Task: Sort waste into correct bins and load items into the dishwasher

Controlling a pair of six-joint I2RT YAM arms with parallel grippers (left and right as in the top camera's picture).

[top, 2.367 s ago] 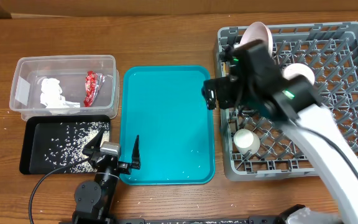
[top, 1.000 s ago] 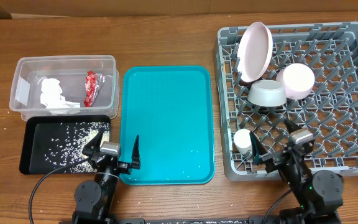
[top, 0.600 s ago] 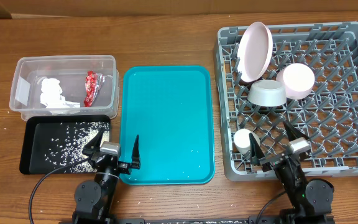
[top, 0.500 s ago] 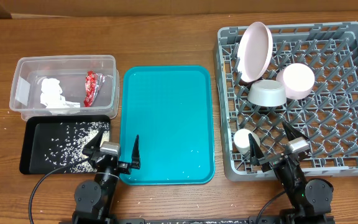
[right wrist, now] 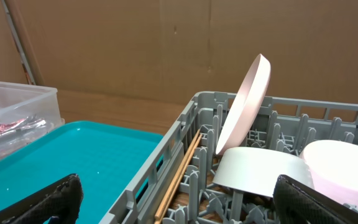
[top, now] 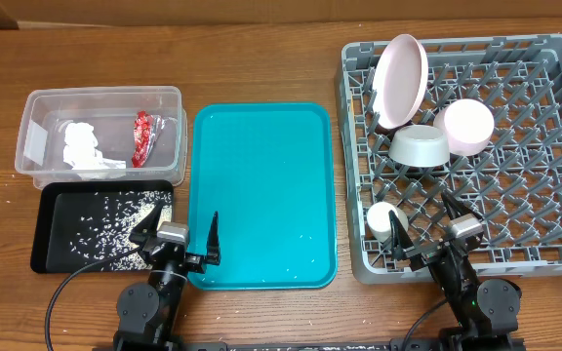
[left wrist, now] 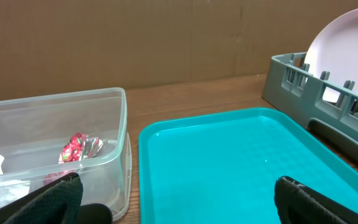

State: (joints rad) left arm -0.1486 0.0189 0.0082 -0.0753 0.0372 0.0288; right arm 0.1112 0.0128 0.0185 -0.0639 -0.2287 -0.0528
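Note:
The grey dishwasher rack (top: 496, 42) holds a pale pink plate (top: 400, 80) on edge, a light grey bowl (top: 420, 146), a pink bowl (top: 464, 127) and a white cup (top: 386, 219). Two chopsticks (right wrist: 179, 171) lie along its left wall. In the clear tub (top: 100, 92) are the red-and-white wrapper (top: 142, 136) and the white napkin (top: 84, 146). Rice grains (top: 105, 229) cover the black tray (top: 42, 229). My left gripper (top: 179, 239) stands open at the teal tray's front left corner. My right gripper (top: 429, 234) stands open at the rack's front edge, beside the cup.
The teal serving tray (top: 261, 175) lies between the tub and the rack, with a few white specks near its front. A cardboard wall (left wrist: 166, 37) stands behind the table. Black cables run from both arm bases at the front edge.
My right arm has drawn back from over the rack's left side to the front edge and settled there, open. The left arm and all objects have stayed put.

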